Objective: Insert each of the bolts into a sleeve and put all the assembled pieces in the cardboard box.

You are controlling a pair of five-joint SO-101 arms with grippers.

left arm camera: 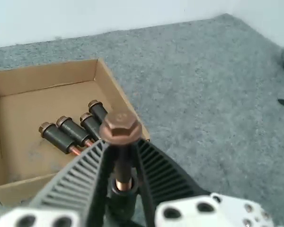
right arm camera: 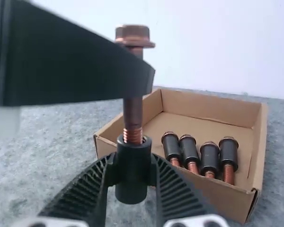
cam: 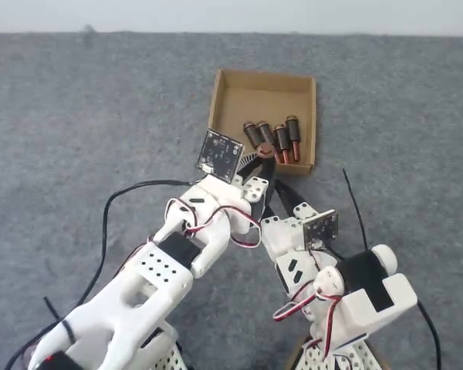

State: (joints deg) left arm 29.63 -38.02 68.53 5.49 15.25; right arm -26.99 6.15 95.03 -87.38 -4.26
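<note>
Seen from above, a grey carpet (cam: 69, 116) covers the table. From the lower left of the frame the white left arm (cam: 170, 266) stretches up toward the centre. Its left gripper (cam: 261, 163) sits at the near edge of the open cardboard box (cam: 251, 100), which lies in the upper centre. In the box's lower right corner are four assembled pieces (cam: 274, 139) — dark sleeves with copper bolts through them — lying side by side. From the lower right comes the right arm (cam: 355, 297), and its right gripper (cam: 282, 196) meets the other one just below the box.

The left wrist camera shows the left gripper (left arm camera: 122, 147) closed on the shank of a copper bolt (left arm camera: 120, 126), just under its six-sided head. The bolt stands upright. Below it is a dark sleeve (left arm camera: 119, 201). Behind them lies the cardboard box (left arm camera: 47, 75) with the assembled pieces (left arm camera: 68, 132) in a row.

The right wrist camera shows the right gripper (right arm camera: 131, 163) clamped around the sleeve (right arm camera: 131, 177), its ribbed fingers (right arm camera: 85, 194) pressing from both sides. The bolt (right arm camera: 132, 106) rises straight from the sleeve — only its threaded tip is inside the mouth. One black finger (right arm camera: 71, 71) of the left gripper crosses the shank beneath the head. Beyond is the cardboard box (right arm camera: 213, 111), holding the assembled pieces (right arm camera: 199, 153).
</note>
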